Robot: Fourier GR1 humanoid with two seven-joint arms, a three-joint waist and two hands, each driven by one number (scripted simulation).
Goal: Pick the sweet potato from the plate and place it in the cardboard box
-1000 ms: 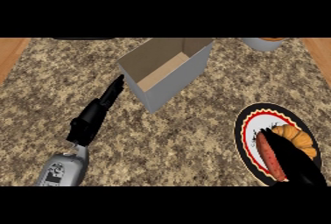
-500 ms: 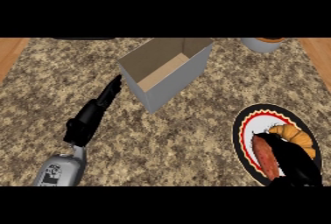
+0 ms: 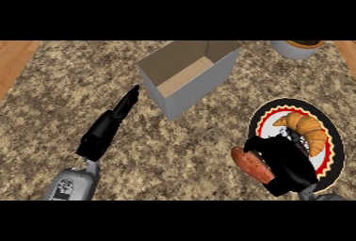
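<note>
Sweet potato (image 3: 252, 165) has now come off the plate (image 3: 268, 115), with the right robot hand (image 3: 284, 162) curled round it. Grasp made; the cardboard box (image 3: 188, 75) waits well up-left of that hand.

Cardboard box (image 3: 188, 75) behind, plate (image 3: 338, 146) front right with croissant (image 3: 306, 129), sweet potato (image 3: 250, 164) at its left rim

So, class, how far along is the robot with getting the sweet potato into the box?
Done: the right hand is curled round the sweet potato. In hand: the potato overhangs the left rim of the plate. Left: carrying it into the cardboard box and releasing it.
</note>
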